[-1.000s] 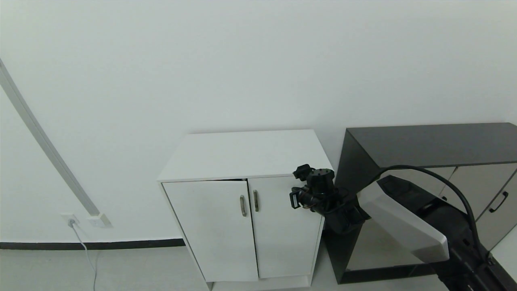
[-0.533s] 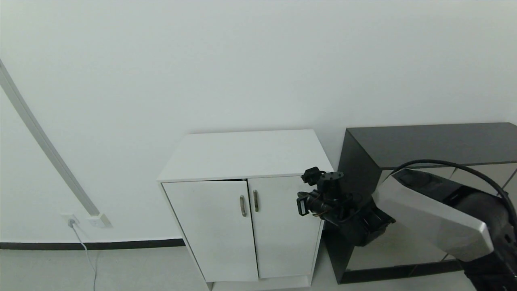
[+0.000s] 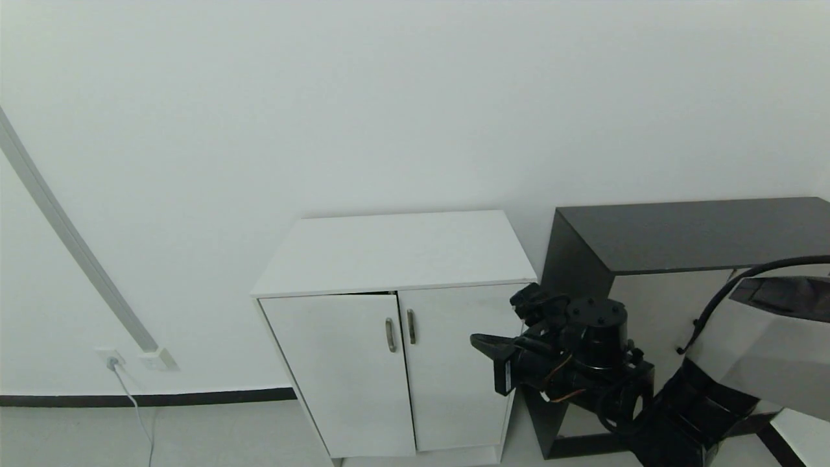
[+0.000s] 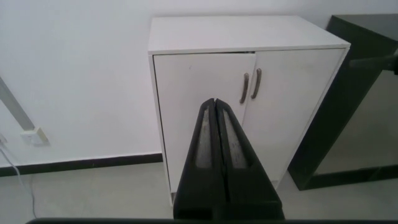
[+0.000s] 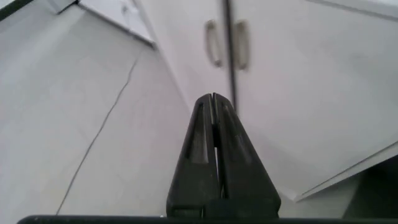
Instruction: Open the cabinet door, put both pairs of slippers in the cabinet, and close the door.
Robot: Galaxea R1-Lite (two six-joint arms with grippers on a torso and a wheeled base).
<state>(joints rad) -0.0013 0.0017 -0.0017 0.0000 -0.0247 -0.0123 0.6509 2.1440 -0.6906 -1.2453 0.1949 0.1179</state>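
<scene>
The white cabinet (image 3: 395, 250) stands against the wall with both doors nearly flush. A thin dark gap runs along the top of the left door (image 3: 340, 370). Two metal handles (image 3: 389, 335) sit side by side at the middle seam. My right gripper (image 3: 483, 340) hangs shut and empty in front of the right door's (image 3: 454, 363) outer edge, apart from the handles. From the right wrist, the shut gripper (image 5: 213, 98) points toward the handles (image 5: 212, 43) from below. My left gripper (image 4: 214, 102) is shut too and faces the cabinet (image 4: 249, 31) from farther back.
A black cabinet (image 3: 681, 233) stands directly right of the white one. A wall socket with a cable (image 3: 110, 358) and a slanted conduit (image 3: 65, 227) are on the wall to the left. Bare grey floor (image 3: 162, 434) lies in front.
My right arm has drawn back from the cabinet, toward the right and higher, its gripper still shut. The head view has shifted slightly, and the gap above the left door looks thinner.
</scene>
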